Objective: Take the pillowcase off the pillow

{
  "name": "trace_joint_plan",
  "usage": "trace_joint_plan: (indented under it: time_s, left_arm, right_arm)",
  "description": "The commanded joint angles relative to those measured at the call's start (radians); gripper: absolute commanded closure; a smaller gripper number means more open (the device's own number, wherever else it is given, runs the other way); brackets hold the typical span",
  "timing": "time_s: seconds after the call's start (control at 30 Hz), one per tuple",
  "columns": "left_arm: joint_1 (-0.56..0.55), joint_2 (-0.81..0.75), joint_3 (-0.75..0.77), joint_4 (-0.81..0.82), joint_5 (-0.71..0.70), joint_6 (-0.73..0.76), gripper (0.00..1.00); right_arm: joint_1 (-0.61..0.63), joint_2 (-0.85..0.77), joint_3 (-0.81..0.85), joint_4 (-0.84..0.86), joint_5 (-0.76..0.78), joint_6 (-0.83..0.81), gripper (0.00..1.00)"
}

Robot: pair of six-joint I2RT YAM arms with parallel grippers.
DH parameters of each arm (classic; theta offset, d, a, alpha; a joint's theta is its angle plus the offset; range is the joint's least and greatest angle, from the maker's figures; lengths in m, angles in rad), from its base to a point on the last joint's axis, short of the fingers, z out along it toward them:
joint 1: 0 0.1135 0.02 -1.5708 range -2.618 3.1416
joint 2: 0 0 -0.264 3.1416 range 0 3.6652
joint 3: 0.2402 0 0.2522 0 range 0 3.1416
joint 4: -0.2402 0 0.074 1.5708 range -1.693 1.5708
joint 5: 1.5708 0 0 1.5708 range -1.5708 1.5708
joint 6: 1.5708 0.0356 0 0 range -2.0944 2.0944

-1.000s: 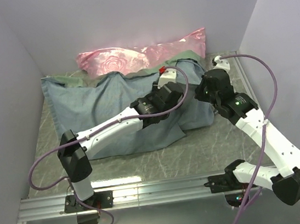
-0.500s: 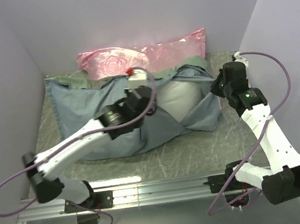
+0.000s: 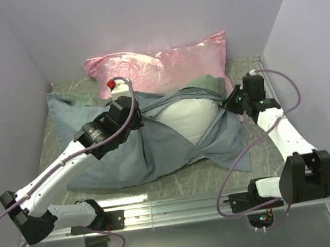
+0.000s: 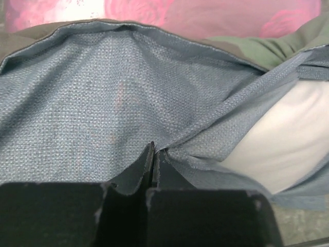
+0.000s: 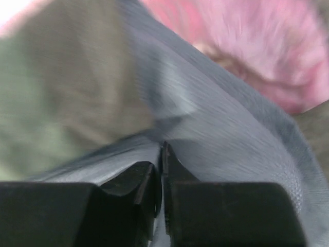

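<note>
The pillowcase (image 3: 115, 157) lies grey-blue side up across the table, with a green patch at its far edge. Its mouth is pulled apart in the middle, and the white pillow (image 3: 191, 115) bulges out between the taut edges. My left gripper (image 3: 136, 112) is shut on the pillowcase's left mouth edge (image 4: 169, 149), and the pillow (image 4: 288, 149) shows to the right of it. My right gripper (image 3: 230, 101) is shut on the right mouth edge (image 5: 169, 139); that view is blurred.
A shiny pink rose-patterned pillow (image 3: 163, 63) lies along the back wall, right behind the pillowcase. White walls close in the left, right and back sides. A metal rail (image 3: 176, 207) runs along the near edge.
My left gripper has pulled its cloth edge left and a little up. My right gripper has moved down with its edge. The mouth has widened and more white pillow shows.
</note>
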Motion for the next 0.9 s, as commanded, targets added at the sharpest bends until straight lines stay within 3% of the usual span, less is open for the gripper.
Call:
trace_joint_plan:
  time_s: [0.0, 0.17, 0.23, 0.27, 0.37, 0.53, 0.67, 0.87]
  left_arm:
    - [0.050, 0.002, -0.033, -0.039, -0.013, 0.066, 0.99]
    - [0.047, 0.095, 0.019, 0.030, 0.067, 0.089, 0.93]
    - [0.041, 0.117, 0.090, 0.037, 0.077, 0.092, 0.75]
    - [0.024, 0.139, 0.120, 0.039, 0.080, 0.106, 0.57]
    - [-0.034, 0.212, 0.264, 0.016, 0.048, 0.157, 0.34]
    - [-0.137, 0.372, 0.563, -0.042, 0.006, 0.215, 0.27]
    - [-0.194, 0.512, 0.709, -0.074, -0.011, 0.214, 0.27]
    - [-0.193, 0.618, 0.582, 0.013, 0.003, 0.108, 0.26]
  right_arm:
    - [-0.042, 0.036, -0.125, 0.146, 0.024, 0.044, 0.85]
    - [0.005, -0.007, -0.198, 0.193, 0.039, 0.038, 0.82]
    - [0.026, -0.025, -0.204, 0.193, 0.042, 0.033, 0.81]
    - [0.036, -0.042, -0.210, 0.190, 0.036, 0.032, 0.81]
    - [0.090, -0.099, -0.236, 0.193, 0.048, 0.035, 0.73]
    - [0.170, -0.151, -0.254, 0.180, 0.109, 0.038, 0.63]
    - [0.174, -0.174, -0.254, 0.154, 0.117, 0.035, 0.52]
    - [0.176, -0.367, -0.287, 0.105, 0.128, 0.055, 0.33]
